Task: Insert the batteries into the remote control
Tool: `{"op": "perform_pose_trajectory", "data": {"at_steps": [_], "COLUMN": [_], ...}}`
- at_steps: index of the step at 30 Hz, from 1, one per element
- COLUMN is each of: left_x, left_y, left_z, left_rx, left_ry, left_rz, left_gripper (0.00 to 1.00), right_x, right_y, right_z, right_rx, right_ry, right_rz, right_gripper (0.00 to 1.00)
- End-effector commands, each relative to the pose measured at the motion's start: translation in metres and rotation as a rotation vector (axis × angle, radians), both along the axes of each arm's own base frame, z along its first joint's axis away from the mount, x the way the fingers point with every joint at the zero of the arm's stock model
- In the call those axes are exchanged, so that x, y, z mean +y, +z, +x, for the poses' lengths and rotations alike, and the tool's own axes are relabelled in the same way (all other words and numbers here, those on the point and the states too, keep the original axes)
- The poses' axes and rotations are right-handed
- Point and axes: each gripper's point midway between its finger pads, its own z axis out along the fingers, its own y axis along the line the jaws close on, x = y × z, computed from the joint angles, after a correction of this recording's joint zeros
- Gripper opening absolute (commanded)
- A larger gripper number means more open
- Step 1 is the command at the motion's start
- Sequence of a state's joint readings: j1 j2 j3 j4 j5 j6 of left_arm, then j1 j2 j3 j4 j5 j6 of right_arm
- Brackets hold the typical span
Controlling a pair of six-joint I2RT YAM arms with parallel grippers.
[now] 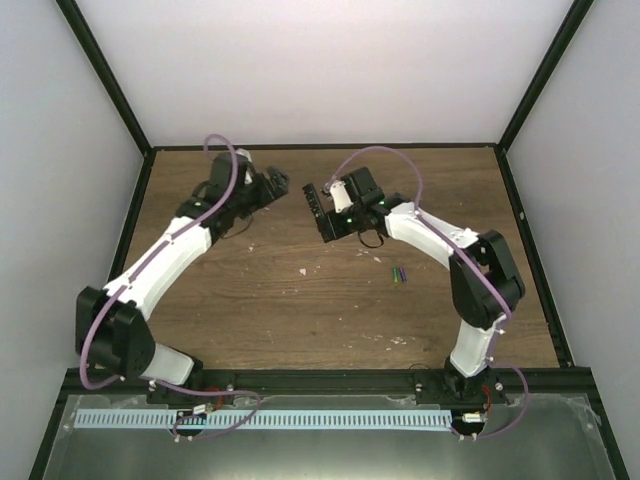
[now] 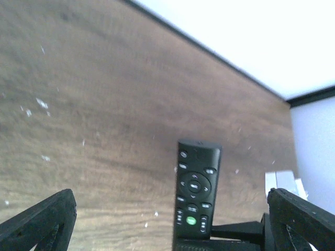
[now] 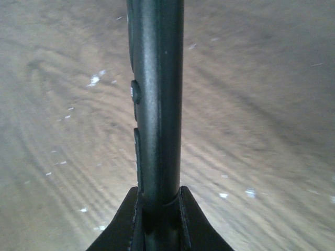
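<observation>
Clamped edge-on in right gripper (image 3: 159, 209): remote control (image 3: 157, 94), clear of table (image 1: 300, 300). Spread wide, empty, facing its buttons: left gripper (image 1: 277, 184). To the right of right gripper, on table: batteries (image 1: 398, 273). Best turned cover-side up before loading.

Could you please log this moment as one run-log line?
right gripper: shut on remote control | left gripper: open, facing it | batteries: on table, untouched
</observation>
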State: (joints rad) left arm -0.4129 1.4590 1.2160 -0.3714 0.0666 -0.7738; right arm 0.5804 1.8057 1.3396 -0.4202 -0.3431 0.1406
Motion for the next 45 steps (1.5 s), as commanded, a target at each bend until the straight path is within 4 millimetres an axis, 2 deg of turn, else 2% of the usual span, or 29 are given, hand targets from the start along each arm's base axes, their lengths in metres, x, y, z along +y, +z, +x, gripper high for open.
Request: {"op": "perform_pose_trajectory", "data": {"at_steps": [1, 4, 9, 13, 18, 25, 31, 41, 45], "left_x": [0.03, 0.034, 0.018, 0.009, 0.007, -0.004, -0.016, -0.033, -0.038], "left_y": [0.065, 0.074, 0.075, 0.066, 0.057, 0.047, 0.049, 0.036, 0.033], "left_z": [0.005, 0.004, 0.0, -0.004, -0.009, -0.015, -0.017, -0.012, -0.01], "left_rx": [-0.153, -0.131, -0.079, -0.048, -0.04, -0.026, -0.057, -0.021, -0.011], "left_ry": [0.067, 0.073, 0.048, 0.045, 0.066, 0.067, 0.056, 0.04, 0.032], "left_rz": [-0.036, -0.103, -0.255, -0.373, -0.451, -0.463, -0.488, -0.42, -0.409], "left_gripper": [0.99, 0.97, 0.95, 0.92, 0.88, 0.88, 0.88, 0.84, 0.78], "right_x": [-0.04, -0.054, -0.067, -0.069, -0.063, -0.047, -0.034, -0.021, -0.019], "right_y": [0.038, 0.056, 0.092, 0.108, 0.12, 0.116, 0.101, 0.098, 0.098], "right_z": [0.025, 0.032, 0.036, 0.033, 0.02, 0.008, 0.004, -0.003, -0.004], "right_rx": [-0.278, -0.457, -0.812, -1.001, -1.168, -1.287, -1.288, -1.296, -1.299], "right_ry": [-0.148, -0.2, -0.275, -0.31, -0.308, -0.248, -0.196, -0.152, -0.144], "right_rz": [-0.192, -0.325, -0.578, -0.729, -0.796, -0.848, -0.87, -0.859, -0.859], "right_gripper": [0.01, 0.01, 0.01, 0.01, 0.01, 0.01, 0.01, 0.01, 0.01]}}
